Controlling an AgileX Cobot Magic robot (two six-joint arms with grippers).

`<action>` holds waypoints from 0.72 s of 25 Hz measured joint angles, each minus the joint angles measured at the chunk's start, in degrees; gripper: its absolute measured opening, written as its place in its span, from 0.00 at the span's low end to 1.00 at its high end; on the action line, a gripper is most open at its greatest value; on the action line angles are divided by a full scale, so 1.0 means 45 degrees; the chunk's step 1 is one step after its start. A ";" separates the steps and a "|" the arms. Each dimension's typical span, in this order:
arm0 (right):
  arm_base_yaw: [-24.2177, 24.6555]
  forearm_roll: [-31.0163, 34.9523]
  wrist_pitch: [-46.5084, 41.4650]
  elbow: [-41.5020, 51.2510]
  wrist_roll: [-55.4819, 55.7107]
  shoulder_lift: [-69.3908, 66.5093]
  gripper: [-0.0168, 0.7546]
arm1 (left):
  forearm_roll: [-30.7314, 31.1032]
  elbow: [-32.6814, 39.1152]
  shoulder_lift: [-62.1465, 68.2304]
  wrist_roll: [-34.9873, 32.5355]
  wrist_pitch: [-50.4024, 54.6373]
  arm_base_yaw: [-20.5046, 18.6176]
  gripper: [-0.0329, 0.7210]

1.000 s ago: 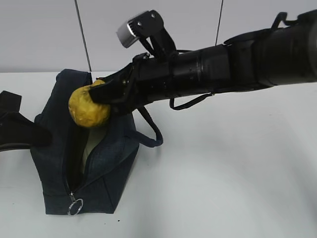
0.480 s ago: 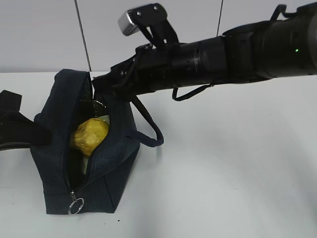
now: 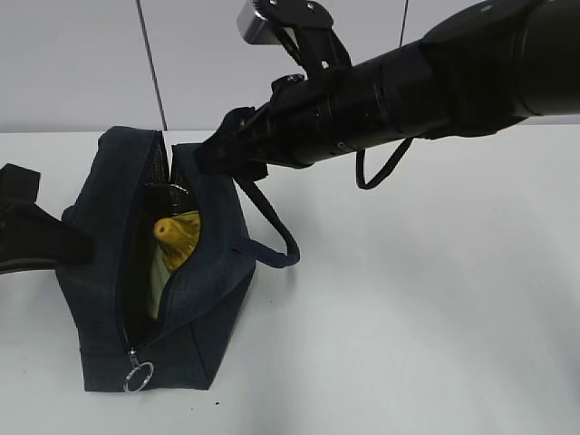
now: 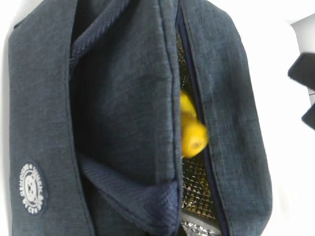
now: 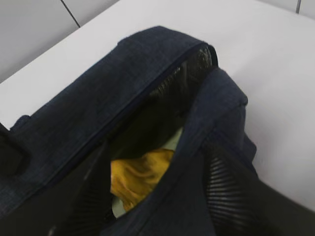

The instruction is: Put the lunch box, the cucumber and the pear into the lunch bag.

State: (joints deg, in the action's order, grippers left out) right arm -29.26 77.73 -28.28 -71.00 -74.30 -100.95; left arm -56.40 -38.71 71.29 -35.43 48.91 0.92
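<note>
The navy lunch bag (image 3: 195, 290) stands open at the left. The yellow pear (image 3: 177, 237) lies inside its opening, free of any gripper; it also shows in the left wrist view (image 4: 191, 132) and the right wrist view (image 5: 140, 174). A pale sage lid of the lunch box (image 3: 160, 275) shows under the pear. The cucumber is hidden. My right gripper (image 3: 213, 152) hovers above the bag's far end, jaws wide apart and empty (image 5: 155, 164). My left gripper (image 3: 32, 237) is against the bag's left side; its jaws are hidden.
The bag's loop handle (image 3: 276, 237) hangs out to the right on the white table (image 3: 435, 308). The zipper's ring pull (image 3: 138, 376) lies at the bag's near end. A grey wall (image 3: 82, 63) stands behind.
The pear left my right gripper and dropped into the bag, sinking deeper. The right gripper opened and drew back to the right. The left arm has not moved.
</note>
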 joint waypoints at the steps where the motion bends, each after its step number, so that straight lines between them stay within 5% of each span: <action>1: 0.0000 -0.0465 -0.0033 0.0000 0.0581 0.0000 0.62 | 0.0000 0.0000 0.0000 0.0000 0.0000 0.0000 0.02; 18: 0.0000 -0.1986 -0.0590 -0.0062 0.3877 -0.1517 0.59 | 0.0000 0.0000 0.0000 0.0000 -0.0012 0.0000 0.02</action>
State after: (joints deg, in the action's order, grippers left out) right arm -29.26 68.79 -30.94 -71.28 -56.86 -107.77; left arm -56.40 -38.71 71.29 -35.43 48.85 0.92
